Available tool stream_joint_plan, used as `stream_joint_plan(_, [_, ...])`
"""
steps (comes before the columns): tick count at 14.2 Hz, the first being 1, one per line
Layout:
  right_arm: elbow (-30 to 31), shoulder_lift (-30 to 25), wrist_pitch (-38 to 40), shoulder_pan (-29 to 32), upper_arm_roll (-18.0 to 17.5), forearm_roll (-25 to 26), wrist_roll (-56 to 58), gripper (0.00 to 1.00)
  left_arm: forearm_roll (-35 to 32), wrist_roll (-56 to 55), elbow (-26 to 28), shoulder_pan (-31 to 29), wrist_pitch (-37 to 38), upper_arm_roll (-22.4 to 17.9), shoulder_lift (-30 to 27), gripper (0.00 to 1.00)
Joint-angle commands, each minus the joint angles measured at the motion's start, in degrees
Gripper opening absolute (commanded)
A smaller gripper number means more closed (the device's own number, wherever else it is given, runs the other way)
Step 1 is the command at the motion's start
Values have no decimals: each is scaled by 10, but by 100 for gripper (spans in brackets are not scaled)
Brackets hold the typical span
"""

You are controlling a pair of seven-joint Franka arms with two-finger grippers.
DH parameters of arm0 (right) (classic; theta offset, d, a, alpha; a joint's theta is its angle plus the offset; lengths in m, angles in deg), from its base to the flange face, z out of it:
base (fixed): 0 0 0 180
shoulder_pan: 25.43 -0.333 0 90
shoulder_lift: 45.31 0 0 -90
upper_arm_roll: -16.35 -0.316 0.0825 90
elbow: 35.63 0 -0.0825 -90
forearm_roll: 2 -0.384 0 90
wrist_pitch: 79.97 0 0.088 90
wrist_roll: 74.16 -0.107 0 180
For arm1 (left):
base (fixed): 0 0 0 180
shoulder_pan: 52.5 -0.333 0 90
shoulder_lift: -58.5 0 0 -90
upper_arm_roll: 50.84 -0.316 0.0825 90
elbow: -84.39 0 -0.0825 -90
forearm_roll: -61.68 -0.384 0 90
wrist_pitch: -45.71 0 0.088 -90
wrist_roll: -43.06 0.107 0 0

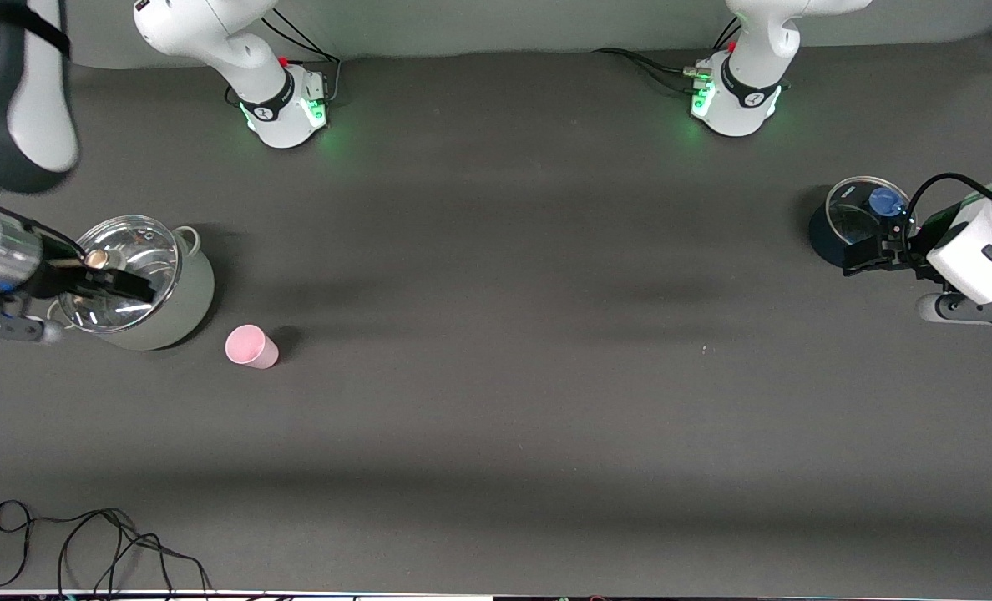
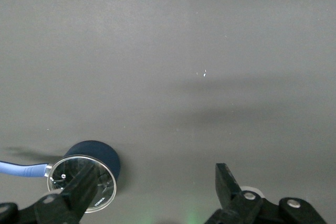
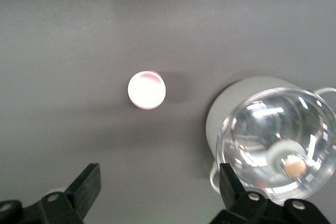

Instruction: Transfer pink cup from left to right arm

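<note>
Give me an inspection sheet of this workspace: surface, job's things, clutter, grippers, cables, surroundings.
Surface: dark grey table mat, flat, a few pale specks.
Job's things: pink cup stands on the mat beside the grey pot, nearer the front camera than it, held by neither arm.
Clutter: grey pot with glass lid at the right arm's end; dark blue pot with glass lid and blue handle at the left arm's end.
Grippers: left gripper open, empty, over the mat by the blue pot. Right gripper open, empty, near the grey pot.
Cables: loose black cable on the table edge nearest the front camera; leads at both bases.
Surroundings: pale wall along the bases.
</note>
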Motion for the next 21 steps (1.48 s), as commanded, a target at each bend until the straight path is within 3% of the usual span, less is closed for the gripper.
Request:
stream_joint_plan(1, [-83,1,86,-4,2,26,-10,100,2,6,2,7,5,-10,-15,100])
stream_joint_plan(3, [-109,2,104,-5,-1,36,-11,100,-3,9,3,6,6,-10,-18,100])
stream_joint_plan(15, [-109,8,89,2,4,31,-6,100,-6,8,4,5,-16,-9,-14,100])
stream_joint_plan(18, [-109,8,86,17,-10,33,-6,100,-7,8,4,8,-18,-9,-14,100])
stream_joint_plan(19, [-109,5,85,41,-32,33,-5,100,-8,8,4,7,-19,-9,-13,100])
stream_joint_plan(21, [-110,1,87,145,-141,35,-5,100,-9,8,4,6,-20,-9,-13,100])
